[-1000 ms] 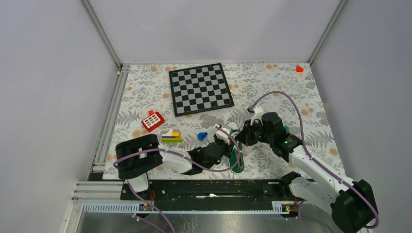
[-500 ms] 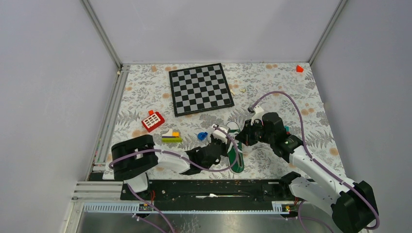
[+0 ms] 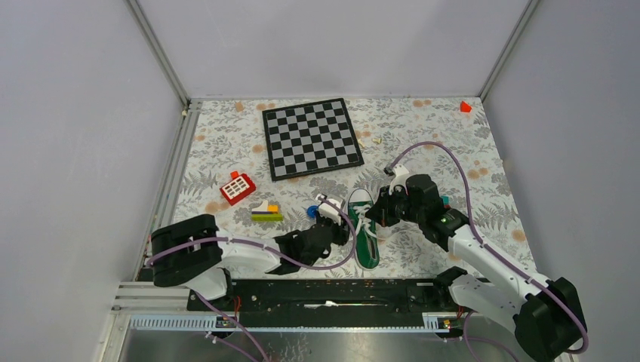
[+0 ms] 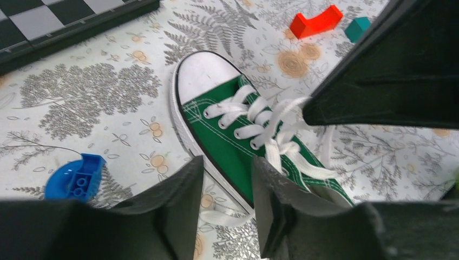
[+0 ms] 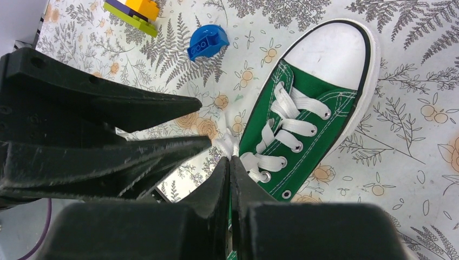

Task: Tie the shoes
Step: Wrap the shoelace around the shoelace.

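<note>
Toward the left edge of the table [image 3: 219, 151] lies a red toy with white keys [image 3: 238, 188]. Just right of it is a small stack of bricks [image 3: 266, 212] in yellow, white and green. At the far edge, about the middle, a chessboard [image 3: 312, 138] lies flat. A blue brick [image 4: 76, 177] sits alone between the stack and my left pincer [image 4: 227, 184].

That pincer hangs low close to the near edge, its jaws parted a little with nothing between them. Through the gap I see the white sole of the green shoe [image 4: 227, 135] and a loose strand of lace on the cloth. My left fingers [image 4: 173, 211] stand just beside the shoe's left flank; I cannot tell whether they touch it.

The shoe rests on its sole near the near edge, a little right of the middle. Its white toe cap points to the far edge and its heel points to me. Its white laces [image 5: 292, 127] run through the eyelets.

My right pincer [image 5: 230, 160] reaches over the shoe's upper part from the right. Its jaws are pressed together, pinching the white laces at their tip, and strands rise from the shoe up to it.

Beyond the shoe to the right, a red curved piece [image 4: 315, 20] and a teal cube [image 4: 357, 28] lie just beside each other. A red block [image 3: 465, 106] sits in the far right corner.
</note>
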Tool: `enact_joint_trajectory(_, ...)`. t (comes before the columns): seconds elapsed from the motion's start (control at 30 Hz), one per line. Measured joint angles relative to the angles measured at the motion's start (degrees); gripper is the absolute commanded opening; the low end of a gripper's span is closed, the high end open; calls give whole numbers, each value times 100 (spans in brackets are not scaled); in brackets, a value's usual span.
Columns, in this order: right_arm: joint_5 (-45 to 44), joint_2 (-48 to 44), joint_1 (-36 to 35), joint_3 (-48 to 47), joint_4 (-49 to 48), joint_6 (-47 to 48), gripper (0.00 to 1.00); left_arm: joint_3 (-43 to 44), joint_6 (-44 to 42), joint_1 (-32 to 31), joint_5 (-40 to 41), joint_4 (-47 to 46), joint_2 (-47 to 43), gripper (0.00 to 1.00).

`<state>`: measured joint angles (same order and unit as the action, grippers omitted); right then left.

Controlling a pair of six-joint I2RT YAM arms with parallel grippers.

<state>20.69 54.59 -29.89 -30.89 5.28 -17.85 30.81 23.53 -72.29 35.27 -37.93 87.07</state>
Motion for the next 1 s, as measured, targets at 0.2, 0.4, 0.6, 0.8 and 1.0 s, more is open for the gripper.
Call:
enact_joint_trajectory(0.2,0,52,7,0,0,0,0,-52,7,-170,-210,-219,48,56)
enact_joint_trajectory(0.4,2,31,20,0,0,0,0,101,33,-247,-251,-555,538,56)
enact_joint_trajectory(0.6,7,-105,33,0,0,0,0,212,39,-245,-291,-946,844,52)
enact_joint_trajectory(0.8,39,-103,39,0,2,-2,0,337,48,-245,-293,-1154,944,51)
enact_joint_trajectory(1.0,48,-98,44,0,2,0,0,487,37,-245,-234,-1274,970,48)
